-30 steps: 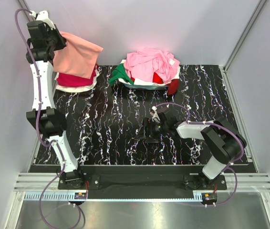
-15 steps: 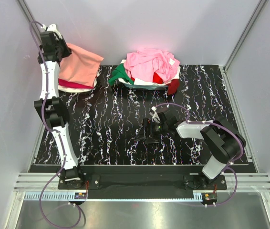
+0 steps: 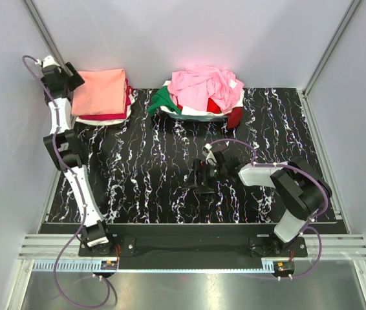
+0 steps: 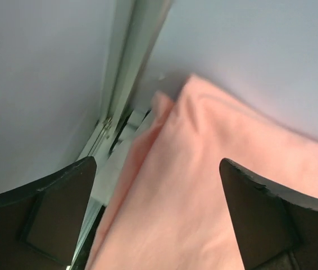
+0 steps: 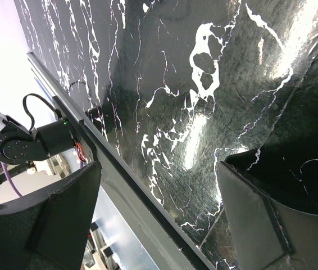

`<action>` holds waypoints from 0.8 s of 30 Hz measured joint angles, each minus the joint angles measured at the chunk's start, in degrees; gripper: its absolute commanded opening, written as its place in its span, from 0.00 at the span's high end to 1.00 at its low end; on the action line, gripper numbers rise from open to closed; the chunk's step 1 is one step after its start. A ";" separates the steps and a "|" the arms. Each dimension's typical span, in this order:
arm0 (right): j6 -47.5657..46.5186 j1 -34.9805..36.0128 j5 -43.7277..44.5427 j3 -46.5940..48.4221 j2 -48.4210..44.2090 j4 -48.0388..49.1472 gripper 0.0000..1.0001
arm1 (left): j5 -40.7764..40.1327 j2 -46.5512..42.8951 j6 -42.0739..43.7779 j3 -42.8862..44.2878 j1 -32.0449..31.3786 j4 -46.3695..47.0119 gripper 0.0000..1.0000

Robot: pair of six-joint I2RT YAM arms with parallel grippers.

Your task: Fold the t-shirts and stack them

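Mat (image 3: 157, 174): black, white-veined, covers the table. Pile (image 3: 205, 87) of loose shirts at far centre: pink on top, with green, red and white showing at the edges. Stack (image 3: 102, 118) at the mat's far left corner. Salmon shirt (image 3: 100, 92) lies folded flat on top of it, over a crimson shirt (image 3: 123, 103). Left gripper (image 3: 73, 79) at the salmon shirt's left edge, fingers spread wide, holding nothing; the wrist view shows salmon cloth between them. Right gripper (image 3: 196, 182) low over mid-mat, fingers wide apart, empty.
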 measured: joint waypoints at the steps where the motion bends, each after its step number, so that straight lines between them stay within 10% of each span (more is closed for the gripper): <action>1: 0.02 0.00 -0.04 0.04 0.07 0.00 0.08 | -0.07 -0.02 0.11 -0.17 -0.39 1.51 0.01; 24: 0.09 -0.35 -0.63 0.11 0.20 0.90 0.05 | 0.79 -27.23 -7.37 -24.76 -1.53 9.57 0.02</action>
